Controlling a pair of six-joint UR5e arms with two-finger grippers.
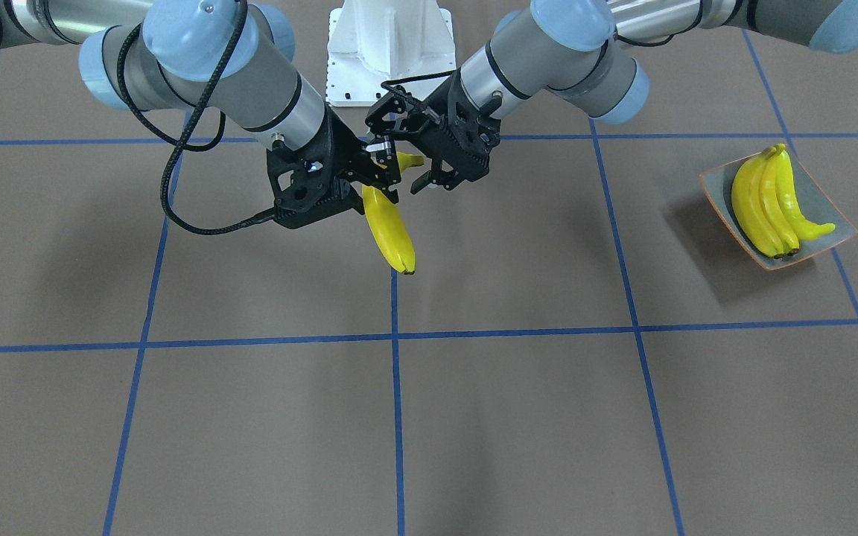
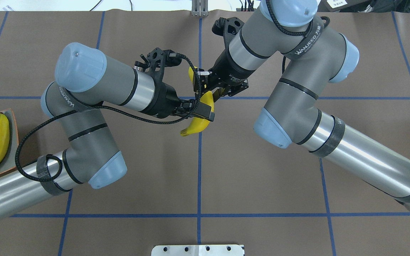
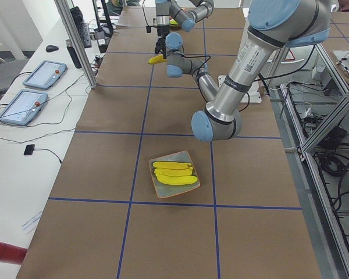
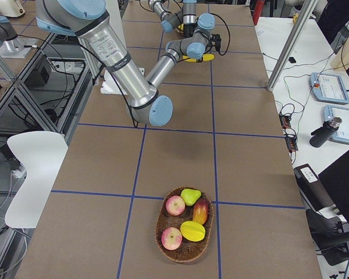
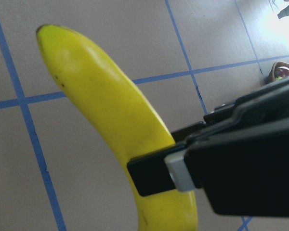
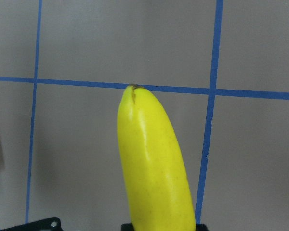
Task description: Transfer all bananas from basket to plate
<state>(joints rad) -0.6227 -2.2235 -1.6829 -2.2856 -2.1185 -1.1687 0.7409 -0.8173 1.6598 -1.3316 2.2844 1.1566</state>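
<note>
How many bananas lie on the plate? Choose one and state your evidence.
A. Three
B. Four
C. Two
A: three bananas lie side by side on the plate, while a fourth banana hangs above mid-table, off the plate.

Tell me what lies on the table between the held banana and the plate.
Nothing. In the front-facing view, only bare brown table with blue tape lines separates the held banana from the plate.

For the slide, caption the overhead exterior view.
Mid-table handover: left gripper and right gripper both at one banana; plate holds others.
</note>
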